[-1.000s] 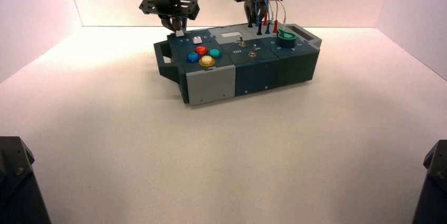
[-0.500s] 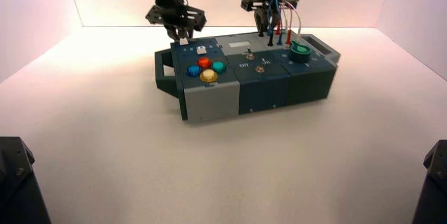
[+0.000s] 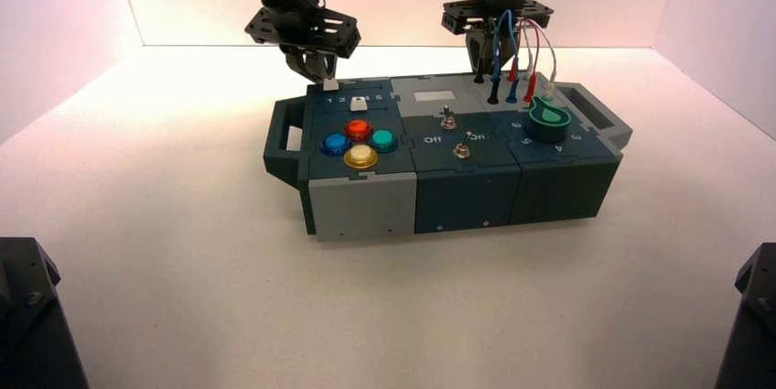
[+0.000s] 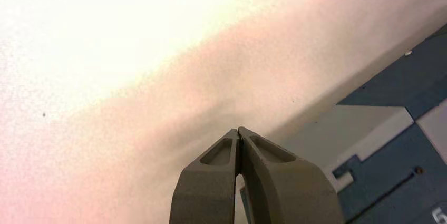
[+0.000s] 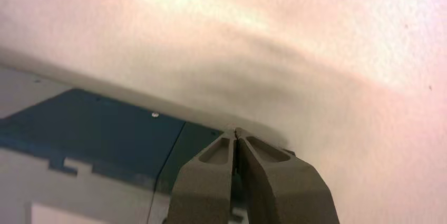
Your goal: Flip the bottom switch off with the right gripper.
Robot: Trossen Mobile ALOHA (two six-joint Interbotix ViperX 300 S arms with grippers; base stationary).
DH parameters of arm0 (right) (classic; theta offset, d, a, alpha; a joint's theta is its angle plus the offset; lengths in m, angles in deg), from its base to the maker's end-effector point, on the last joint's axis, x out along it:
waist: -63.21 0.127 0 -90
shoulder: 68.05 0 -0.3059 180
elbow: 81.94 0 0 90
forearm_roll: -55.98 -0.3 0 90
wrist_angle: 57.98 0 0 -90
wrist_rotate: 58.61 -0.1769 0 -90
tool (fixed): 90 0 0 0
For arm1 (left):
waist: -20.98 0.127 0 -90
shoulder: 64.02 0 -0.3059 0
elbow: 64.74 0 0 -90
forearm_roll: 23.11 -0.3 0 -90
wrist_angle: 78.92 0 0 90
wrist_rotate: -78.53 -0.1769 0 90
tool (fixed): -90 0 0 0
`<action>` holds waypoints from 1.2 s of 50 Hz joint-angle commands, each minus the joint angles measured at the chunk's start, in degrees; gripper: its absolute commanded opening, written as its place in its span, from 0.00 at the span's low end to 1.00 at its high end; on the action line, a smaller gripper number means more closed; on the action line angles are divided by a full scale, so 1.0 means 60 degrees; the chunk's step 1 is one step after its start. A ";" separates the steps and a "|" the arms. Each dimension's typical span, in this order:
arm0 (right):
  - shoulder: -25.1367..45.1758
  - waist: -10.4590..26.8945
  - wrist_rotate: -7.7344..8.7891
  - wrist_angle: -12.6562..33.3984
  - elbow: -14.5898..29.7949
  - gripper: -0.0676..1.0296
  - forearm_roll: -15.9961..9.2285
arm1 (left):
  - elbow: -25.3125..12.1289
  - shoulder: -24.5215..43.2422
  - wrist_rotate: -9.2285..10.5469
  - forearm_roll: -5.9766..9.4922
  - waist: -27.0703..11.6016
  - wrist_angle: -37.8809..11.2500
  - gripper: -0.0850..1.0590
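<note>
At centre frame, the box (image 3: 439,169) has slid nearer and rightward since a second ago, carrying the bottom switch (image 3: 464,150) with it. My right gripper (image 3: 479,61), fingers pressed together, hangs behind it, so I must re-aim.

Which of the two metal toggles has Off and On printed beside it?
Both the bottom switch, nearer the box's front edge, and the other toggle behind it.
</note>
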 commanded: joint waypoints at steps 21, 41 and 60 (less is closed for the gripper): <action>-0.1143 0.0132 -0.0103 -0.0381 -0.1348 0.04 -0.0161 | 0.0835 -0.0513 0.0190 0.0015 -0.0557 0.0498 0.05; -0.2183 0.0044 -0.0103 0.0249 0.0601 0.04 0.0234 | -0.0967 -0.1260 0.0029 -0.0264 -0.0396 -0.1040 0.05; -0.5581 0.0322 -0.0293 0.0776 -0.1948 0.04 -0.0249 | 0.0688 -0.3765 0.0117 -0.0249 -0.0366 -0.2344 0.05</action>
